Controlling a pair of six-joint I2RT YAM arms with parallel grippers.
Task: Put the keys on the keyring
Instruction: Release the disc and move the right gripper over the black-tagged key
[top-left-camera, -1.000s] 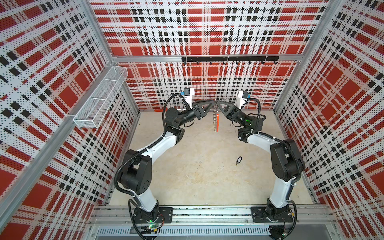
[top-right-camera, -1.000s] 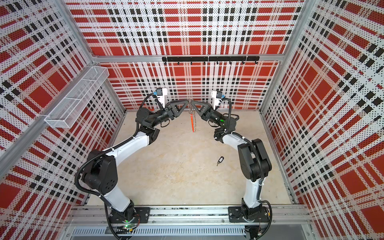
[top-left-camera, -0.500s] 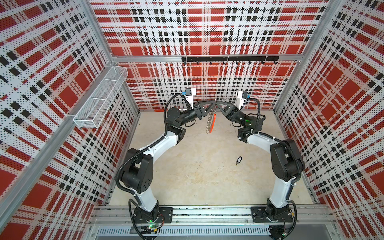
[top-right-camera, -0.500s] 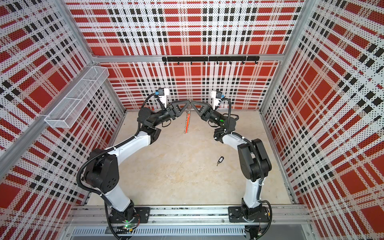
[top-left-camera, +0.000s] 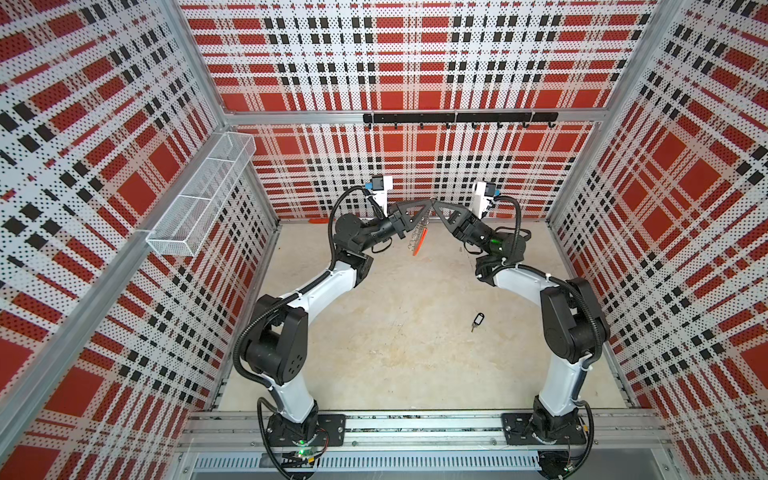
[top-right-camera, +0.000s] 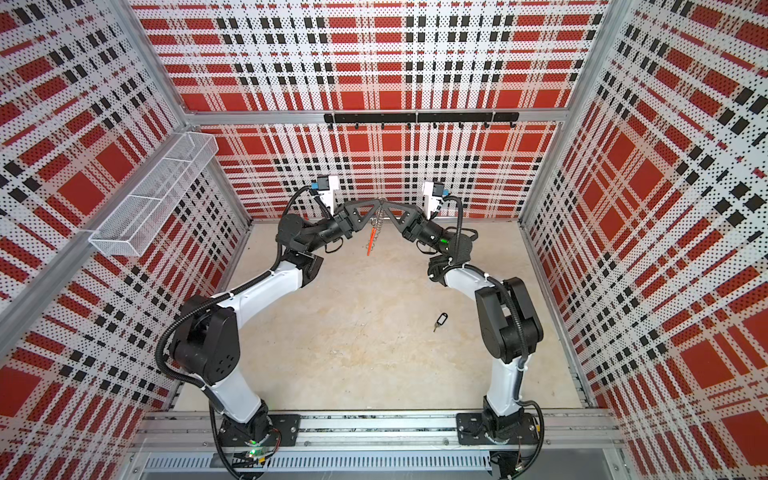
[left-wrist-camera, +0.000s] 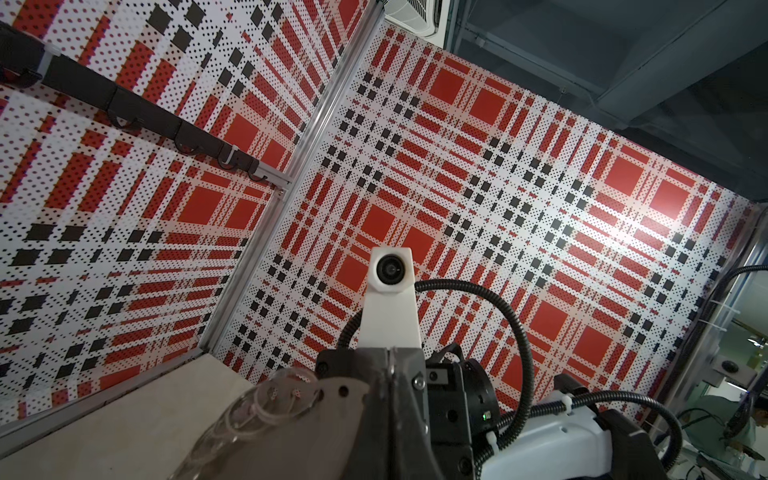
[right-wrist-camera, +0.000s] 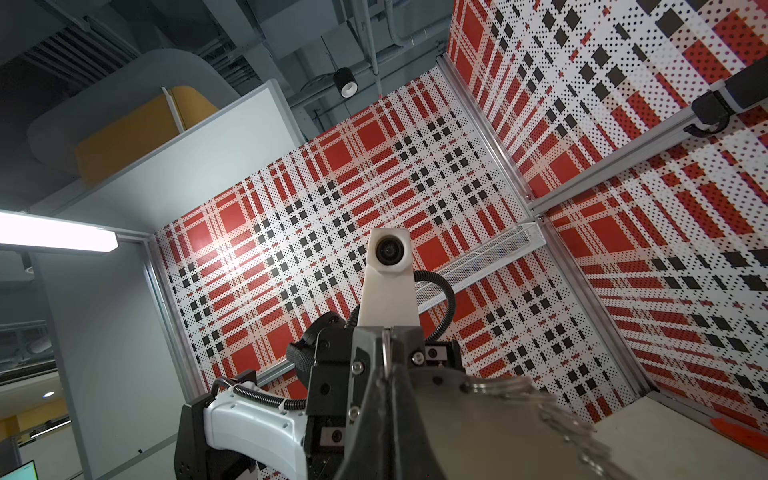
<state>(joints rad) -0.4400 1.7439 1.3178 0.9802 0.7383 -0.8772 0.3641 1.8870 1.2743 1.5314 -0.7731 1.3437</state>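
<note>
Toward 4 o'clock on the counter (top-left-camera: 374, 332), find the keys (top-left-camera: 478, 321), lying flat and untouched. Probably light, stiff and slick on the metal; best pinched across the black tag, not the thin blade. Sits well apart from both tools, roughly 5 o'clock of them. Look to 12 o'clock for the keyring (top-left-camera: 419, 242), hanging clear of the counter, tilted, with small rings dangling: floppy, likely to swing. Held at its top by the left tool (top-left-camera: 427, 204) and right tool (top-left-camera: 437, 206), both clamped shut on the thin hoop, with tips nearly touching.
</note>
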